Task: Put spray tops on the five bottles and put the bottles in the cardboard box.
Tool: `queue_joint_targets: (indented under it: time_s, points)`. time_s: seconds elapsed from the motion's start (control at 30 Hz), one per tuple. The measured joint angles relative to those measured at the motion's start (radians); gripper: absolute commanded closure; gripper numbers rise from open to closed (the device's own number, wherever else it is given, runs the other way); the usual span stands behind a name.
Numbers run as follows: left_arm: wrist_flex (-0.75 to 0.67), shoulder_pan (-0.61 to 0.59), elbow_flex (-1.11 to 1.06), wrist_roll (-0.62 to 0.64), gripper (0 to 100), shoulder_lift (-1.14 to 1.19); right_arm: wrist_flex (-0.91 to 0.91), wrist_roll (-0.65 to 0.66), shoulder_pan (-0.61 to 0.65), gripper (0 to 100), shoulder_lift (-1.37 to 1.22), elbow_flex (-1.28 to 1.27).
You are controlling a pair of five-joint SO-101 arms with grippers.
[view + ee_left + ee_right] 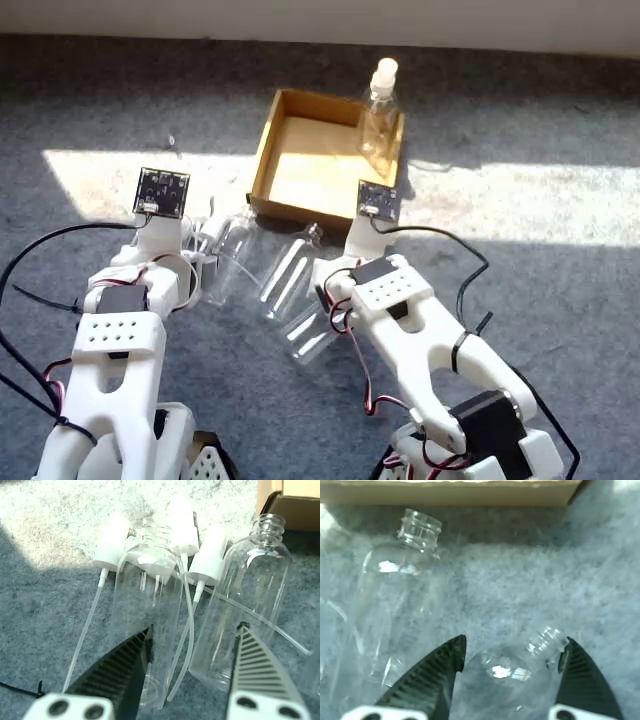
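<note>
1. While its jaws stand partly open and hold nothing, the left gripper [195, 628] hovers over two uncapped bottles [145, 605] lying side by side, with loose spray tops [112, 542] just beyond them.
2. Right gripper [515, 639], equally open and empty, straddles a bottle [520, 670]; another bottle [395, 605] lies beside it.
3. Cardboard box [262, 165] sits farther off, with a capped bottle [380, 120] standing in its far right corner.

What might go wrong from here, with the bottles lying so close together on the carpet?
1. The right gripper is open around a lying bottle; smooth and round, it may roll away when the fingers close.
2. The left gripper is open above a clear bottle, with thin tubes of the spray tops beside it; closing may snag a tube.
3. The capped bottle stands at the cardboard box's corner; a bump may tip it.
</note>
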State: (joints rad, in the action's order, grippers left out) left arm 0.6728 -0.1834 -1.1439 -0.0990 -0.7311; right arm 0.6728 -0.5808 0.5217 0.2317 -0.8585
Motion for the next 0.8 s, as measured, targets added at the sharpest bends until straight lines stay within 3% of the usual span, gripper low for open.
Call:
queue_joint_targets:
  time_s: [0.43,0.8]
  points:
    - [0.0,0.0,0.0,0.0,75,0.0,0.109,-0.193,0.006,74.1,0.146,0.0]
    - [0.0,0.0,0.0,0.0,75,0.0,0.078,-0.203,0.012,74.3,-0.071,0.02]
